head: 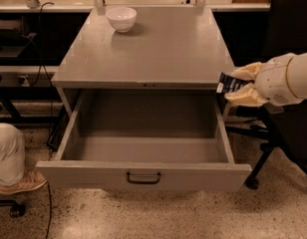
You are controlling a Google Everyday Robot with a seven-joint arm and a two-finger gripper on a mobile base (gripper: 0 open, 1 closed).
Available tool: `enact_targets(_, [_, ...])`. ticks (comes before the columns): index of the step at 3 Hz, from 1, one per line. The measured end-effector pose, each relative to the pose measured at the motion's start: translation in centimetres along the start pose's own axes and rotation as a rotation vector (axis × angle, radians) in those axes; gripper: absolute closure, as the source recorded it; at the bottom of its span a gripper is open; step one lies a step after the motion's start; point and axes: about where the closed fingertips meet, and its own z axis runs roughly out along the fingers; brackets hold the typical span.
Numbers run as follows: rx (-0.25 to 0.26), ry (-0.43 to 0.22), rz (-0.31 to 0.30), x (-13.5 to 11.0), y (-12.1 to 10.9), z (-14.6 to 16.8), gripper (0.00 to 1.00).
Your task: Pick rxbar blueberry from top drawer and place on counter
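Note:
My gripper (239,84) is at the right, level with the counter's front right corner, shut on the rxbar blueberry (229,83), a small dark navy wrapper with pale lettering. The bar is held in the air above the right side wall of the top drawer (143,176), which stands pulled fully out with its dark handle (143,178) at the front and nothing showing inside. The grey counter (153,46) lies just left of the bar.
A white bowl (121,18) stands at the counter's back left. A black office chair (288,133) is behind my arm at the right. A person's leg and shoe (11,163) are at the lower left. Pale bench with dark shelving runs behind.

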Motion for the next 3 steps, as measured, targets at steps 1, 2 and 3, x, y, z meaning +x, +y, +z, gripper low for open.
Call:
enact_targets(1, [0.0,0.0,0.0,0.0,0.0,0.0,1.0])
enact_targets(2, [-0.059,-0.04,0.052,0.1,-1.1,2.2,1.0])
enact_targets(3, [-0.146,-0.088,0.101,-0.7,-4.7,7.0,1.0])
